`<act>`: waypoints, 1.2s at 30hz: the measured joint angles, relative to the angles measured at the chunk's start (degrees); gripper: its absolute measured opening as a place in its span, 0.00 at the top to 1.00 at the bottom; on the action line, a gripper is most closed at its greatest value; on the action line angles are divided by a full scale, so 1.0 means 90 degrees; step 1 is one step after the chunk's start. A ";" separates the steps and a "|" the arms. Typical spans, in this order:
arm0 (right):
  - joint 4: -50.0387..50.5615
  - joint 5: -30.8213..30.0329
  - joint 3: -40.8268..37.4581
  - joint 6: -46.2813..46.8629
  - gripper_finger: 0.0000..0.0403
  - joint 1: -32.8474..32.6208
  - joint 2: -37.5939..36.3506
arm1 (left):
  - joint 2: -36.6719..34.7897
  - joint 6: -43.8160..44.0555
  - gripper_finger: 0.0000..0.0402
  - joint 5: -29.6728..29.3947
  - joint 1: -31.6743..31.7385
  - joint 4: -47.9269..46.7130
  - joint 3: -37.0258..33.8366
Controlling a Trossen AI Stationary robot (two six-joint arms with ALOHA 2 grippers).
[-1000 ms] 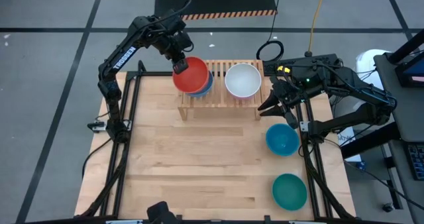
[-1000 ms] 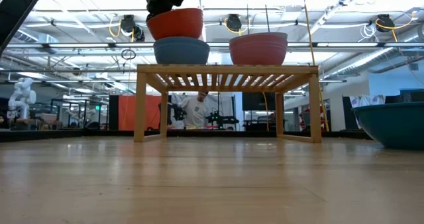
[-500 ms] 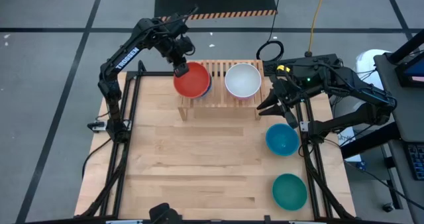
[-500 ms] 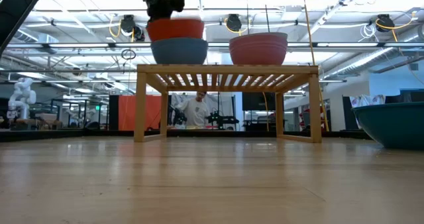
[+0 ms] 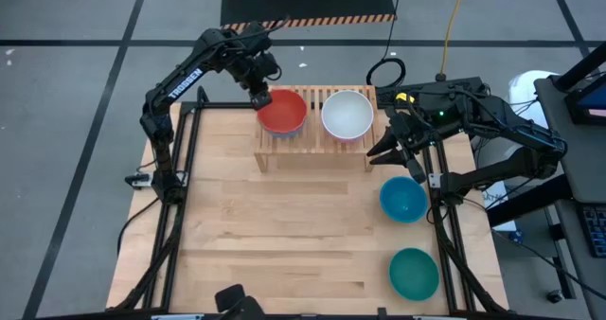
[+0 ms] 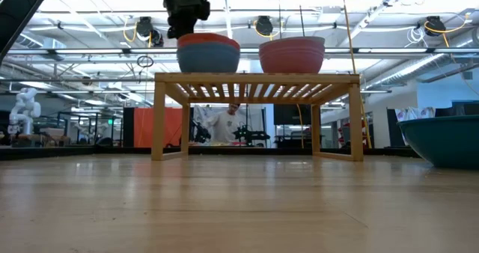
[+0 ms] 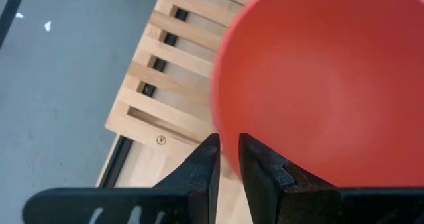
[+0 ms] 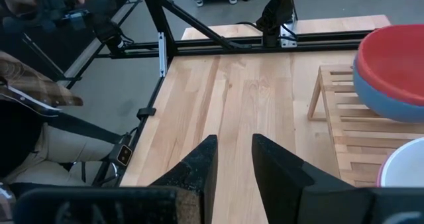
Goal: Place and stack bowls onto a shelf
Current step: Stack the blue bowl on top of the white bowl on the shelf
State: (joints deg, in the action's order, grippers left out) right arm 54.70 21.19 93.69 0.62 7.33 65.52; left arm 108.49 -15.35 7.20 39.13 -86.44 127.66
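A red bowl (image 5: 282, 112) sits nested in a blue bowl (image 6: 208, 57) on the left half of the light-wood shelf (image 5: 312, 142). My left gripper (image 5: 260, 98) is opening on the red bowl at its left edge. A white bowl (image 5: 347, 115) sits nested in a pink bowl (image 6: 292, 56) on the shelf's right half. A second blue bowl (image 5: 403, 199) and a teal bowl (image 5: 414, 273) stand on the table at the right. My right gripper (image 5: 382, 153) is open and empty, just right of the shelf. My left gripper is part open around the red bowl's rim (image 7: 225, 151) on the side toward the table's left edge, one finger (image 7: 260, 174) inside the bowl and one finger (image 7: 207, 168) outside. The fingers come from above, slanting down. The bowl sits level, nested in the blue bowl on the shelf.
The shelf stands at the table's far edge on four legs (image 6: 159, 118). Bare tabletop (image 5: 284, 235) lies in front of it. Black frame rails (image 5: 185, 178) run along both table sides. A person (image 6: 224, 124) shows in the room behind the shelf.
My left gripper has gone down and a little toward the table's right edge with the red bowl. The bowl, held tilted above the blue bowl before, now sits level and nested inside it. The gripper has opened part way at the rim.
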 joint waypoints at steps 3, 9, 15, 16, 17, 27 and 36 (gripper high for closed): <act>0.0000 0.0000 0.0000 0.0000 0.79 0.0000 0.0000 | 0.0000 0.0000 0.84 0.0000 0.0005 0.0062 0.0000; 0.0000 -0.0002 0.0000 -0.0150 0.79 0.0000 0.0000 | -0.0181 -0.0140 0.84 0.0007 -0.0002 0.0041 0.0079; 0.0007 -0.0005 0.0000 -0.0322 0.79 0.0000 -0.0006 | -0.0822 0.0033 0.84 0.0026 -0.0148 -0.0074 0.0454; 0.0019 -0.0005 0.0000 -0.0319 0.79 0.0000 -0.0010 | -0.0993 -0.0001 0.84 0.0026 -0.0210 -0.0079 0.0459; 0.0049 -0.0005 0.0000 -0.0320 0.79 0.0000 -0.0013 | -0.1168 -0.0077 0.84 0.0027 -0.0276 -0.0086 0.0459; 0.0608 -0.0010 0.0000 0.0219 0.79 -0.0040 -0.0202 | -0.2510 -0.0314 0.84 0.0053 -0.1247 -0.0418 0.0465; 0.1413 -0.0427 0.0000 0.0890 0.79 -0.0548 -0.0323 | -0.3176 0.0282 0.84 0.0048 -0.2124 -0.0391 -0.0310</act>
State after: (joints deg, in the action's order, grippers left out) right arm 67.41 17.34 93.69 8.64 2.41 62.61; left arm 79.91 -12.81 7.64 20.02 -89.96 124.86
